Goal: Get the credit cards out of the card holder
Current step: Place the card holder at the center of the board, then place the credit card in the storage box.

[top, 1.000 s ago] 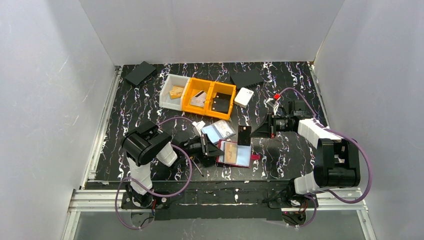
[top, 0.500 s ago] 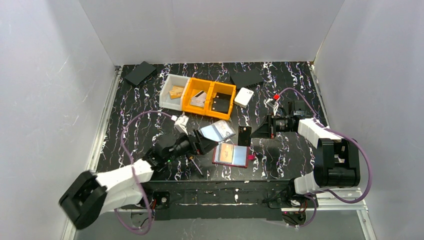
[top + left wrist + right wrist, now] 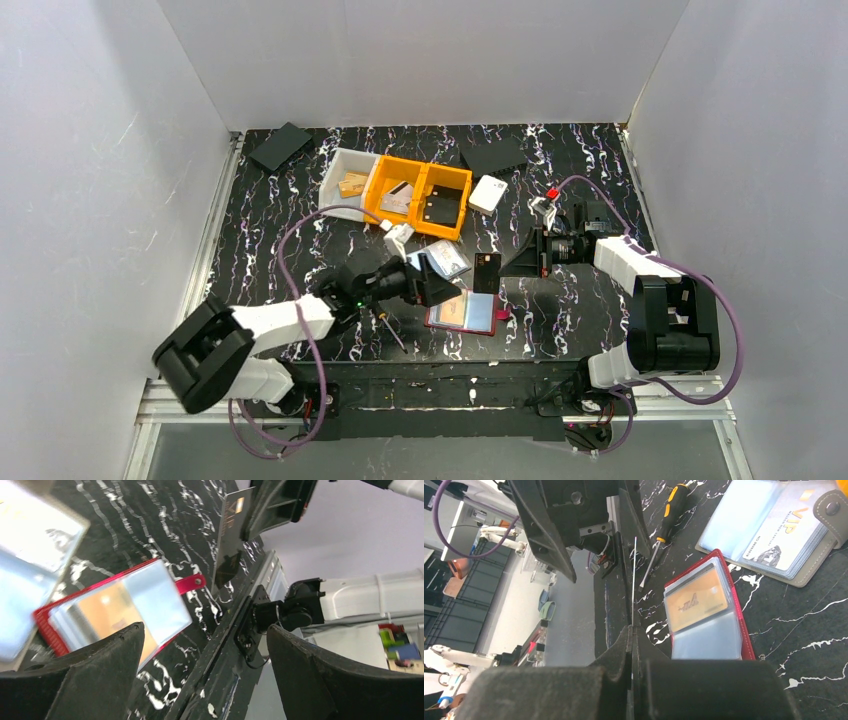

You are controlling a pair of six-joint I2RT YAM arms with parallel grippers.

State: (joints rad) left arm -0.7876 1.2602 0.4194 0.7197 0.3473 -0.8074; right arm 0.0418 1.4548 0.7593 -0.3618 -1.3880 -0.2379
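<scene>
Red card holder (image 3: 478, 316) lies open, flat, nr front edge w/ orange card (image 3: 698, 600) in clear sleeve; dark card (image 3: 488, 271) upright just beyond, pinched by right gripper (image 3: 631, 630).

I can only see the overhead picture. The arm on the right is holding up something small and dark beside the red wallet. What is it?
Observer: It is a dark card, held upright and pinched in the right jaws. The left wrist view shows its face, which has a small gold patch.
Operator: Is anything inside the red wallet?
Observer: Yes. The right wrist view looks straight down on the open red card holder, and an orange card with a printed logo sits behind one of its clear sleeves.
</scene>
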